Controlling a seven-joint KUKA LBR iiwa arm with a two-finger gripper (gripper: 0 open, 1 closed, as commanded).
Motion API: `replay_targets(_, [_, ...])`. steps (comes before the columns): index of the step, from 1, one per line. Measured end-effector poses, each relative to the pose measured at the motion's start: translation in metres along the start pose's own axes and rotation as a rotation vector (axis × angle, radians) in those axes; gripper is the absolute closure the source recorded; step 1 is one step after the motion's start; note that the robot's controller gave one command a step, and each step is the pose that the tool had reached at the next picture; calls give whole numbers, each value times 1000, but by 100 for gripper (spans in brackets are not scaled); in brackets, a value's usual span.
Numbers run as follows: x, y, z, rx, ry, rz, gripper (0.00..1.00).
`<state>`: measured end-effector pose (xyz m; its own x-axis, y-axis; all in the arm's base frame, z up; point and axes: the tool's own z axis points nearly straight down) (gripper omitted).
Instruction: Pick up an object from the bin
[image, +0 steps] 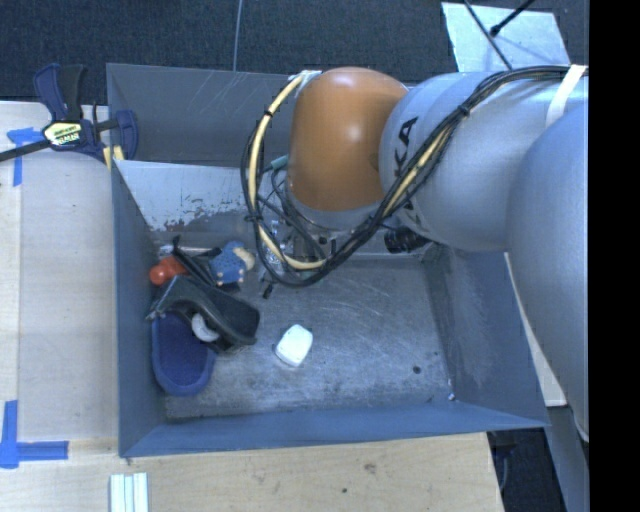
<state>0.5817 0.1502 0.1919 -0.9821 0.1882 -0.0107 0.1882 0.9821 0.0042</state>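
Observation:
My gripper (296, 243) hangs at the back middle of the bin, mostly hidden under the arm's orange cover and cables. Just to its left lies a small blue object with a pale patch (230, 263). A black curved piece (218, 305) stretches from there towards the front left. A small white block (293, 345) lies on the bin floor in front of the gripper, apart from it.
A blue oval dish-like thing (180, 360) sits in the front left corner with a small white round thing (205, 328) at its edge. An orange-red ball (162, 271) lies by the left wall. The arm covers the bin's back right.

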Motion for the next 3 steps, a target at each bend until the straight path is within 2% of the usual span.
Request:
replay_targets(1, [-11, 40, 20, 1, 7, -150, 100])
replay_targets(2, [75, 66, 14, 1, 13, -131, 100])
replay_targets(3, [57, 56, -6, -1, 5, -566, 100])
